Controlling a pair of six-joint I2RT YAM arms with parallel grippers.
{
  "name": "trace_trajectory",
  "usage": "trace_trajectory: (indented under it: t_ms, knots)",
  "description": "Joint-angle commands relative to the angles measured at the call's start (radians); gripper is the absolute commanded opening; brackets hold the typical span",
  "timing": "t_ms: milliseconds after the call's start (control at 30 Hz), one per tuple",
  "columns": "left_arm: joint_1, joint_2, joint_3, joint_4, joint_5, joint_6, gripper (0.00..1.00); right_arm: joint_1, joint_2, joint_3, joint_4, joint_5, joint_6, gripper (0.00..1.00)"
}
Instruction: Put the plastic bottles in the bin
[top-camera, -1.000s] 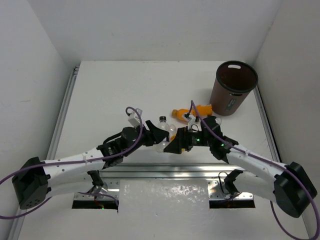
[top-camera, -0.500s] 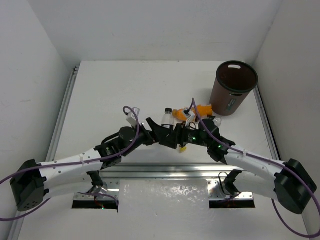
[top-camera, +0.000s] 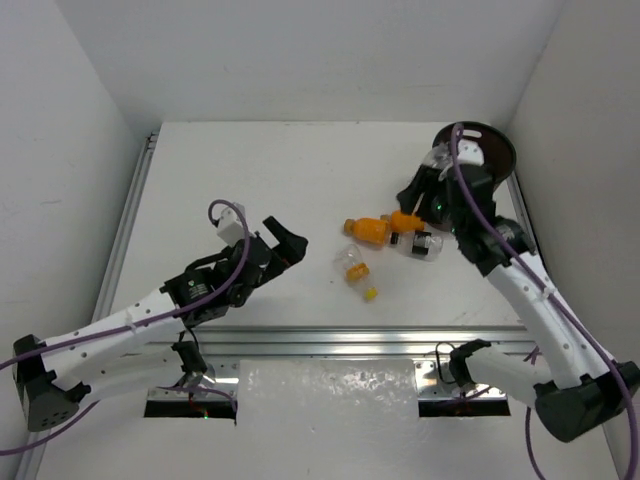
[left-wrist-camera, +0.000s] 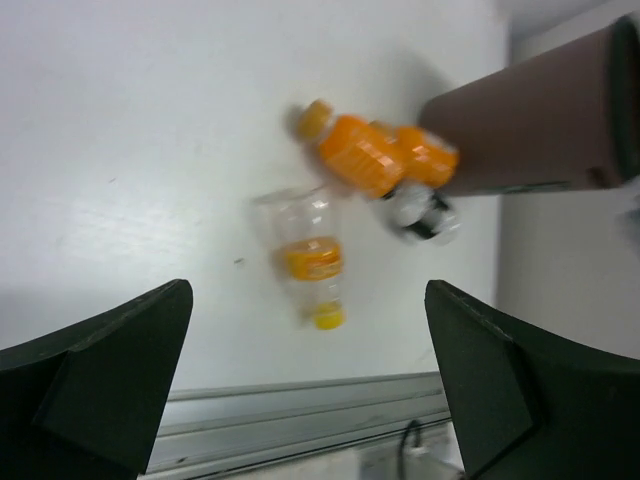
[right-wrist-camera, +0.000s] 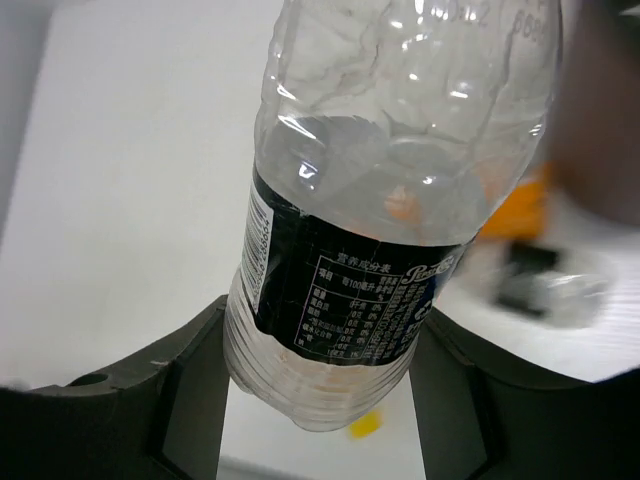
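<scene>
- At the table's far right corner, the right gripper pinches a clear bottle by the bin's rim.
- The left gripper hangs spread and empty.
- Two orange bottles, a dark-labelled bottle and a yellow-capped bottle lie near the bin.

Bright, even light, soft shadows; blurred backgrounds in both wrist views, glare on clear bottle.

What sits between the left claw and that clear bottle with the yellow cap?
Nothing: bare table separates the left gripper from the bottle, per the top view.
</scene>
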Motion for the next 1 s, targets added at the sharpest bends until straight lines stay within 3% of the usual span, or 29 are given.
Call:
trace_trajectory:
  t_ms: [0, 200, 433, 467, 500, 533, 567, 633, 667, 833, 967]
  knots:
    - [0.004, 0.007, -0.067, -0.033, 0.042, 0.013, 1.0, -0.156, 0.111, 0.224, -0.207, 0.16, -0.139, 0.0]
    - [0.003, 0.044, -0.13, -0.025, 0.118, 0.007, 1.0, -0.334, 0.398, 0.585, -0.381, 0.268, -0.213, 0.0]
    - [0.0, 0.045, -0.133, -0.063, 0.13, 0.025, 1.0, -0.417, 0.61, 0.775, -0.421, 0.286, -0.253, 0.11]
    - [0.0, 0.045, -0.131, -0.068, 0.127, 0.028, 1.0, -0.422, 0.659, 0.801, -0.454, 0.288, -0.259, 0.16]
    - [0.0, 0.041, -0.13, -0.077, 0.122, 0.024, 1.0, -0.425, 0.673, 0.838, -0.467, 0.286, -0.259, 0.28]
    - [0.0, 0.039, -0.13, -0.081, 0.115, 0.022, 1.0, -0.425, 0.682, 0.848, -0.477, 0.285, -0.257, 0.74]
    - [0.0, 0.038, -0.13, -0.08, 0.112, 0.021, 1.0, -0.425, 0.681, 0.854, -0.49, 0.277, -0.248, 0.81]
    - [-0.002, 0.042, -0.124, -0.069, 0.115, 0.015, 1.0, -0.423, 0.656, 0.86, -0.482, 0.256, -0.234, 0.86]
    - [-0.002, 0.056, -0.114, -0.06, 0.118, 0.01, 1.0, -0.422, 0.624, 0.868, -0.476, 0.221, -0.233, 0.95]
    - [-0.011, 0.151, -0.068, 0.024, 0.136, -0.021, 1.0, -0.394, 0.463, 0.851, -0.471, 0.11, -0.224, 0.96]
    - [-0.045, 0.331, 0.022, 0.023, 0.101, -0.099, 1.0, -0.359, 0.236, 0.591, -0.419, -0.088, -0.199, 0.99]
